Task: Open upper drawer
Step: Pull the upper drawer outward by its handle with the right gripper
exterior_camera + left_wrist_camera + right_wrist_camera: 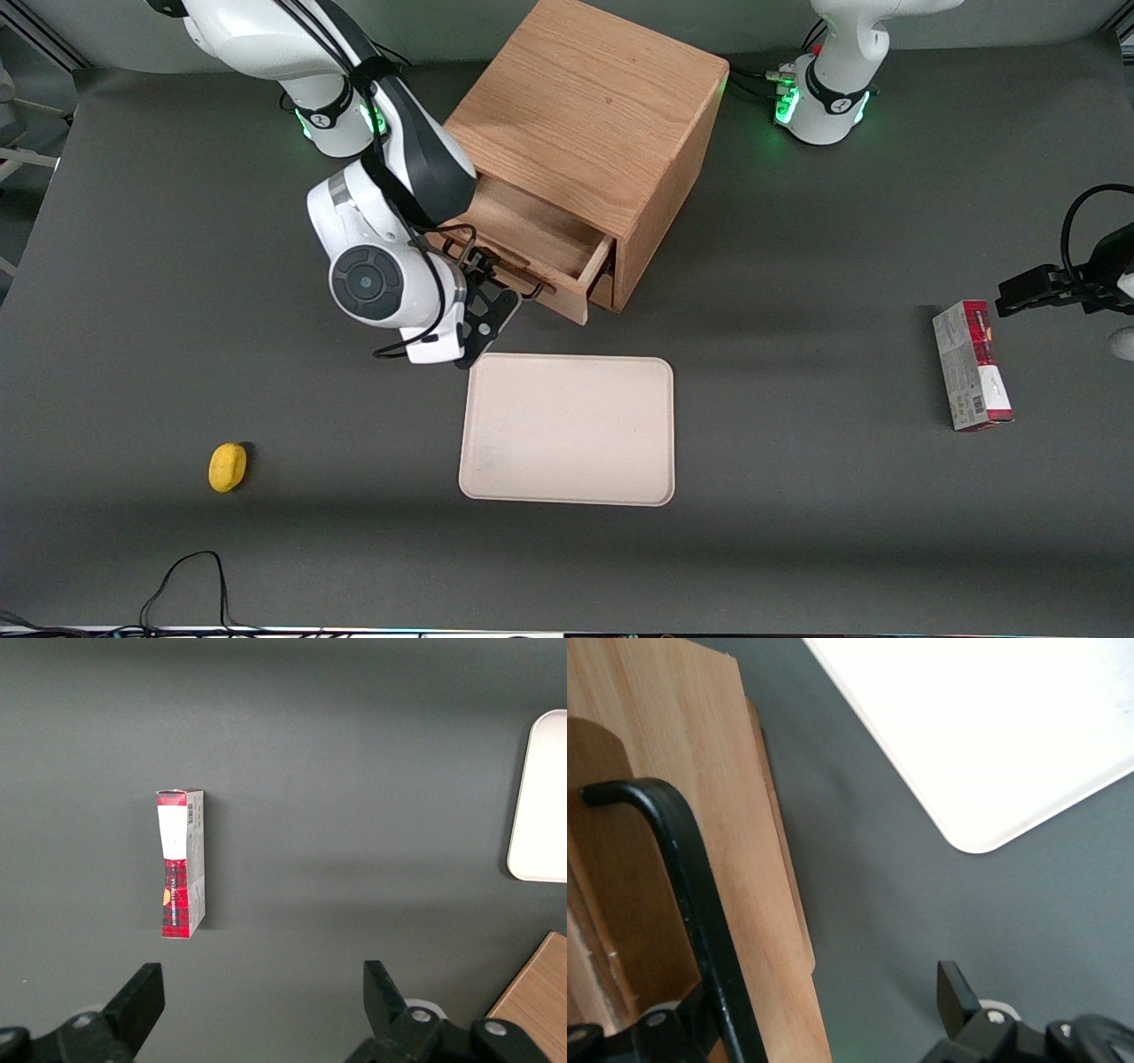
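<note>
The upper drawer (540, 241) sits just above the middle of the front view, in the face of the oak cabinet (589, 97). It is already out by part of its travel: the light wood floor of its shallow tray shows between the cabinet's edge and the drawer front. Its black wire handle (518, 282) runs along that front, which faces the low part of the frame. In the right wrist view the handle (700, 895) is a thick black bar crossing the pale drawer front (673, 753).

The gripper (496, 297) is at the handle, just left of the frame's centre. Its fingers are spread apart. One finger (957, 992) stands clear over the grey table (868, 904), and the handle passes close to the other, so nothing is clamped. Whether a finger actually touches the bar I cannot tell.

As I judge it, the opening is well begun but not finished. The drawer looks roughly half drawn, and more pulling toward the beige tray (478, 483) below it would be needed to bring it fully out.

Further off, a small yellow object (228, 467) lies low in the frame toward the working arm's end, and a red and white box (972, 365) lies toward the parked arm's end.
</note>
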Action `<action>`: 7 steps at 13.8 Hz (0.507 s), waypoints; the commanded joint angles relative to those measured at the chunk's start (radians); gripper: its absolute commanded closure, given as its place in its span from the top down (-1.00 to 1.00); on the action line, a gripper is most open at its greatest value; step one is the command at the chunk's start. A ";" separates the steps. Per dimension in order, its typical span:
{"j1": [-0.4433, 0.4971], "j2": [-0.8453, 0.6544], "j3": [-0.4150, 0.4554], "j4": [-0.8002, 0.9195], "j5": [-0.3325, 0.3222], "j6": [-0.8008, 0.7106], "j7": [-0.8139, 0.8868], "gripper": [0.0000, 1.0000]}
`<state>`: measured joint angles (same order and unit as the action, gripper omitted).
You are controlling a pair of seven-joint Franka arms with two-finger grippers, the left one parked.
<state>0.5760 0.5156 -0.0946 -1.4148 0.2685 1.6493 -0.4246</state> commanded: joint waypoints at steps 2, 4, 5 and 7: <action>-0.048 0.066 0.001 0.095 0.000 -0.006 -0.039 1.00; -0.062 0.077 -0.001 0.112 -0.002 -0.003 -0.042 1.00; -0.071 0.086 -0.001 0.129 0.000 -0.003 -0.042 1.00; -0.082 0.104 -0.001 0.160 0.000 -0.003 -0.042 1.00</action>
<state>0.5082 0.5743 -0.0963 -1.3297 0.2685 1.6497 -0.4443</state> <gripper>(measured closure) 0.000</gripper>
